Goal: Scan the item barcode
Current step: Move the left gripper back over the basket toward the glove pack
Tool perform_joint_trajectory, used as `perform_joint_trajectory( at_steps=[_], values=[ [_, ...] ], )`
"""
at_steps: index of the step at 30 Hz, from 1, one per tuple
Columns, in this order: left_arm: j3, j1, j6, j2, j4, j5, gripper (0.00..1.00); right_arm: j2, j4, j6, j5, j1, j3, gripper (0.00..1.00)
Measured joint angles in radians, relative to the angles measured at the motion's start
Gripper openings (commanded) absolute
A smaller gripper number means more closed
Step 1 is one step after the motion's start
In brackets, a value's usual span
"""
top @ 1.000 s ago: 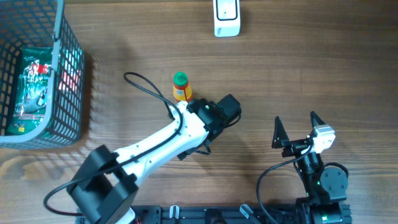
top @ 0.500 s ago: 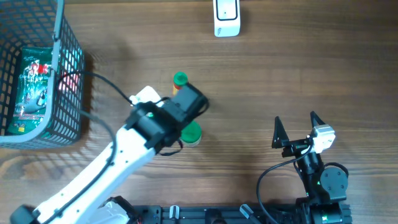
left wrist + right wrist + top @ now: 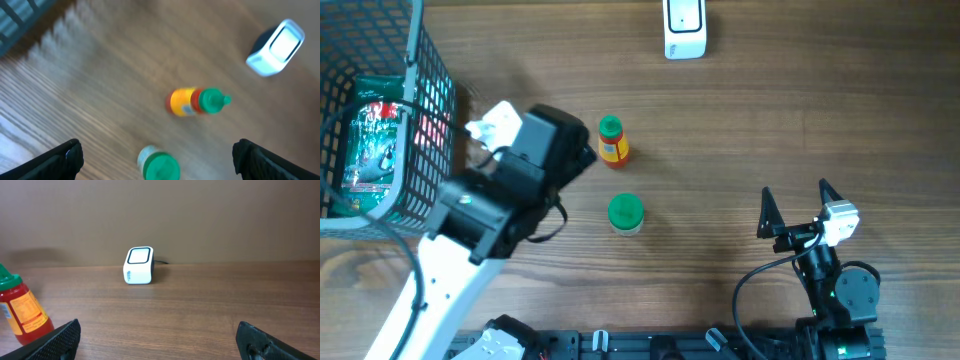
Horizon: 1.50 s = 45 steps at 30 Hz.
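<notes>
I've got the L gripper [image 3: 157, 154] wide open w/ nothing in it, over the wooden table [image 3: 770, 110] next to the blue wire basket [image 3: 432, 150]. R gripper [image 3: 795, 192] is wide open & empty too, at the near edge. The orange-red squeeze bottle w/ green cap [image 3: 611, 141] stands upright mid-table, the small green-lidded jar [image 3: 625, 213] is near it on the robot's side, and the white box scanner [image 3: 684, 28] is well apart at the far edge.

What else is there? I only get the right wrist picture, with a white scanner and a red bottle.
Observer: A small jar with a green lid stands near that sauce bottle.
Operator: Anything more?
Observer: A wire basket at the table's left holds a green packet.
Operator: Where's the other arm?
Observer: The left gripper hovers open and empty between the basket and the bottle.
</notes>
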Motion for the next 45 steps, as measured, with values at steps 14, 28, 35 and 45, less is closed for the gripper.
perform_joint_trajectory(
  at_steps=[14, 28, 35, 45],
  values=[
    [0.225, 0.335, 0.133, -0.013, -0.034, -0.027, 1.0, 0.0, 0.0, 0.0, 0.0, 0.0, 0.0, 1.0],
    [0.35, 0.714, 0.152, -0.014, 0.0, -0.035, 1.0, 0.0, 0.0, 0.0, 0.0, 0.0, 0.0, 1.0],
    [0.353, 0.985, 0.15, 0.032, 0.026, 0.06, 1.0, 0.0, 0.0, 0.0, 0.0, 0.0, 0.0, 1.0],
    [0.355, 1.138, 0.054, 0.291, -0.05, 0.256, 1.0, 0.0, 0.0, 0.0, 0.0, 0.0, 0.0, 0.99]
  ],
)
